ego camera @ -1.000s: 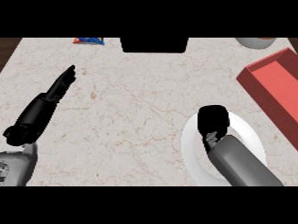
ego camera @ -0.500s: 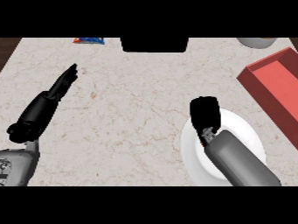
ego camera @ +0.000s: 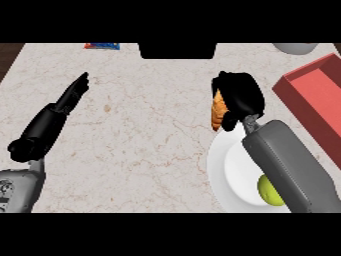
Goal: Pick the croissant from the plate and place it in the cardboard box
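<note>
Croissant (ego camera: 218,111) sits clasped in the curled right robot hand (ego camera: 241,97) above the white plate (ego camera: 232,165), right of centre, while the left robot hand (ego camera: 69,97) rests straight-fingered at upper left.

Two grey forearms enter from the near edge, each ending in a black hand. The right forearm (ego camera: 291,167) is a smooth, boxy dark-grey casing with rounded edges, joined to the right hand (ego camera: 239,95) by a small pale metal wrist fitting. The left forearm (ego camera: 10,192) is lighter grey, with dark recesses and small mechanical details in its shell. The left hand (ego camera: 51,120) is glossy black, long and slim, tapering to narrow fingertips.
</note>
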{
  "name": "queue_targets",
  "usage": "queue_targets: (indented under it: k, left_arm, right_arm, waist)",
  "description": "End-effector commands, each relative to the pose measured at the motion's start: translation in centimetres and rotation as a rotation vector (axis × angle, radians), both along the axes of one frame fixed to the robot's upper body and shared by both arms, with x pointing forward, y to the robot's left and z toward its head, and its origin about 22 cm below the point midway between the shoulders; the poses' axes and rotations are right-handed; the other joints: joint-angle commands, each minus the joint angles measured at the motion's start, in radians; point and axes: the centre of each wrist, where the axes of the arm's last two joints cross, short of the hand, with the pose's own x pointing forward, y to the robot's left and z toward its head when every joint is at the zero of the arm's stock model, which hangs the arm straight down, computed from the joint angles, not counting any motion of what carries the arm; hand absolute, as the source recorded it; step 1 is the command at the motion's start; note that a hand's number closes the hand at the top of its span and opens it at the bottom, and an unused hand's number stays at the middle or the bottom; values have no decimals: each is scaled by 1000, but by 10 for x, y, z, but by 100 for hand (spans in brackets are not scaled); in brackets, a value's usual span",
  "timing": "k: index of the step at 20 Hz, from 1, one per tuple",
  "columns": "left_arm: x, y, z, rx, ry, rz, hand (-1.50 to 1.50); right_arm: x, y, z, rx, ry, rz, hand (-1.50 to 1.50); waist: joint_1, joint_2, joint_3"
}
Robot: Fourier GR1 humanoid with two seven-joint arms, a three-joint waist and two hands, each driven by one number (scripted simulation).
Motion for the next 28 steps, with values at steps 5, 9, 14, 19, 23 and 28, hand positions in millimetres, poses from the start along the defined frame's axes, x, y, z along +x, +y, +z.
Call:
queue_targets:
  k: [5, 9, 14, 19, 23, 28]
  left_arm:
    - [-2, 10, 0, 4, 5, 25, 0]
    - [-3, 8, -5, -8, 16, 17, 0]
    - [-20, 14, 0, -8, 6, 13, 0]
    - [16, 17, 6, 10, -15, 16, 0]
    - [-1, -1, -1, 8, -4, 8, 0]
    - [-3, -1, 1, -3, -4, 0, 0]
  right_arm:
    - [1, -32, 81, 154, -240, -93, 150]
    - [11, -48, 120, 321, -342, -313, 150]
    - [5, -99, 121, 333, -388, -499, 150]
    - [18, -158, 140, 373, -433, -580, 150]
    - [23, -201, 137, 259, -388, -646, 150]
    - [26, -242, 107, 219, -130, -688, 150]
  waist:
    - [-21, -7, -1]
    - [-22, -6, -1]
    - [-13, -8, -1]
    - [-16, 1, -1]
    - [-3, -1, -1]
    - [2, 1, -1]
